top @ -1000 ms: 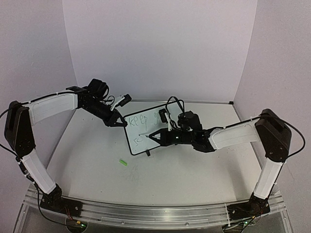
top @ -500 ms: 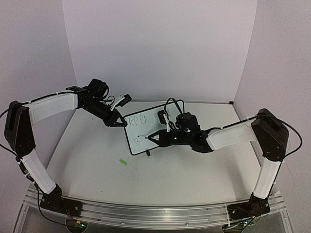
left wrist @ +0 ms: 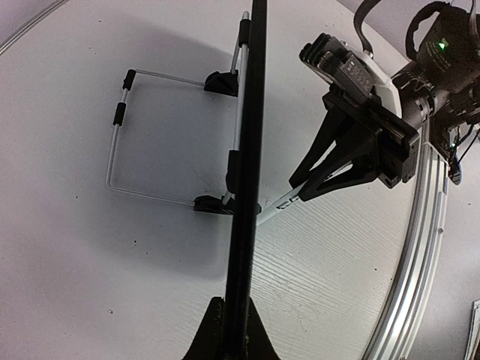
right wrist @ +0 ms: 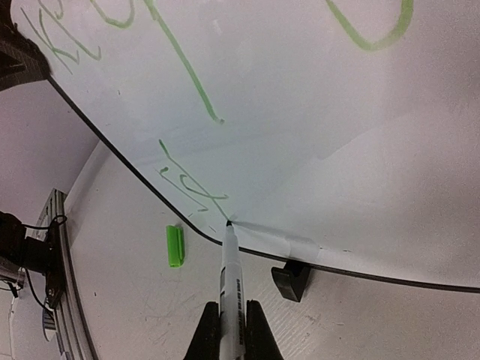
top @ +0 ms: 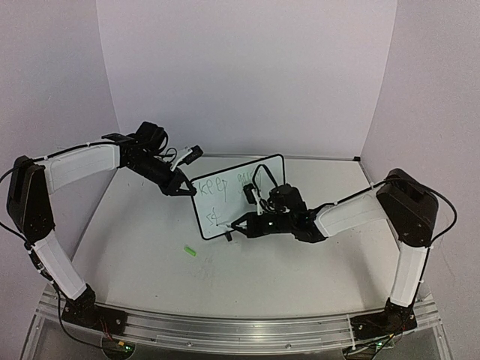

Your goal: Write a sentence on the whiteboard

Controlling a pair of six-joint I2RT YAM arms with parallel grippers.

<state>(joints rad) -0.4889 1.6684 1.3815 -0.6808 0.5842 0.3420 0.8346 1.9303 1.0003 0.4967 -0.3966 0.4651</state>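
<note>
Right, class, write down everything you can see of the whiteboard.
The whiteboard is a small glossy white rectangle with a thin black rounded frame, propped on black feet and a wire stand. Its top carries green writing; a second line has a few strokes. The left gripper clamps its left edge; the marker held by the right gripper touches it near the lower frame.

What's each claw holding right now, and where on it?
Right claw grips the marker by its barrel, tip on the whiteboard. Left claw pinches the whiteboard's frame at its left edge, near the top corner.
</note>
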